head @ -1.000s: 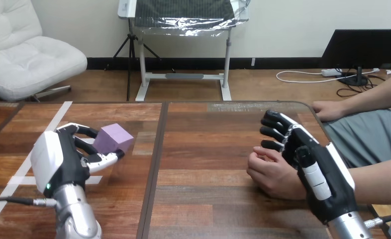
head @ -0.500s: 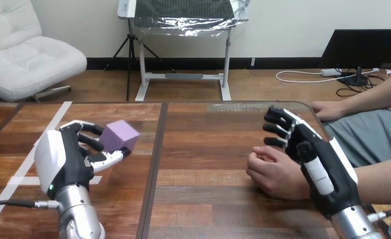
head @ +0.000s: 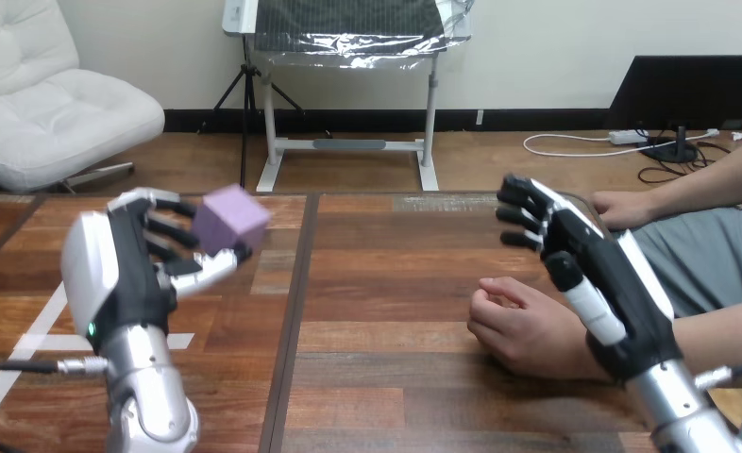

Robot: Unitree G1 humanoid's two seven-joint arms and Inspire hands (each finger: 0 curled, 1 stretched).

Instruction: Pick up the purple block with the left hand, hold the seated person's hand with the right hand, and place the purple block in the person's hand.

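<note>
The purple block [head: 233, 219] is lifted off the wooden table [head: 396, 274] at the left, pinched between the thumb and curled fingers of my left hand [head: 122, 274]. At the right, the person's hand [head: 523, 326] rests on the table, loosely curled, on its side. My right hand [head: 598, 269] hovers just above and behind the person's hand and wrist, with its fingers stretched forward and open. None of its fingers curl round the person's hand.
White tape strips [head: 42, 321] cross the table at the left, under my left arm. A dark seam [head: 296, 283] splits the table down the middle. The person's other hand [head: 624, 208] lies at the far right corner.
My left hand has raised the purple block higher and slightly to the right. My right hand has lifted a little away from the person's hand, which stays in place.
</note>
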